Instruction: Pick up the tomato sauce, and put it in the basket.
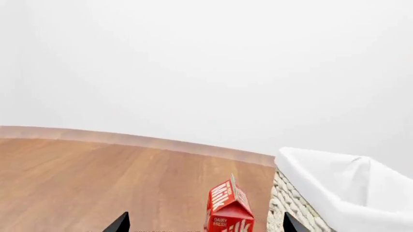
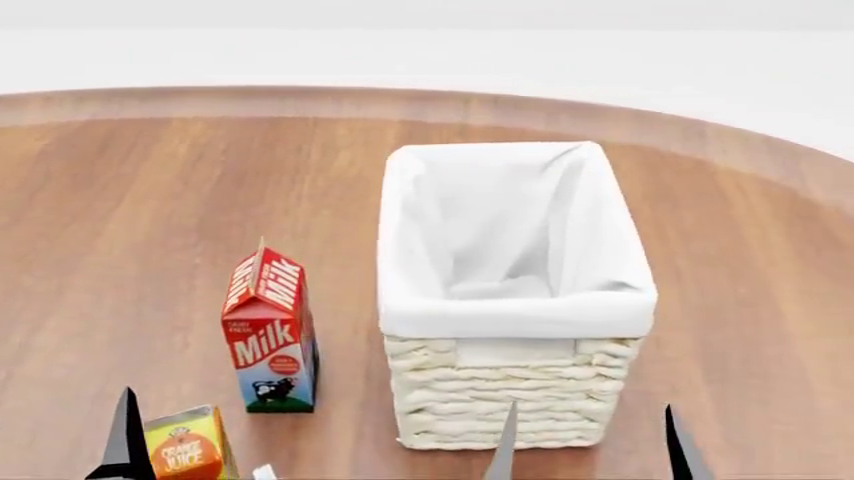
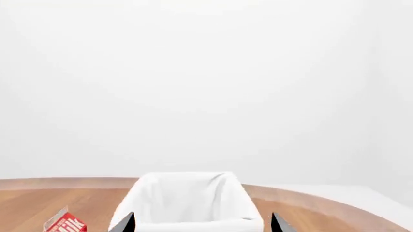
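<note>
The tomato sauce shows in none of the views. The basket [image 2: 514,310] is cream wicker with a white cloth lining and stands at the table's middle, empty as far as I can see; it also appears in the left wrist view [image 1: 335,188] and the right wrist view [image 3: 187,203]. My left gripper [image 2: 194,455] is open at the lower left edge of the head view, its dark fingertips [image 1: 119,223] spread wide. My right gripper [image 2: 594,450] is open just in front of the basket's near wall, with nothing between its fingertips [image 3: 125,223].
A red milk carton [image 2: 271,335] stands upright left of the basket, also visible as the milk carton [image 1: 229,208] ahead of my left gripper. An orange juice carton [image 2: 187,448] sits at the near left edge, by my left fingers. The round wooden table [image 2: 134,220] curves away behind.
</note>
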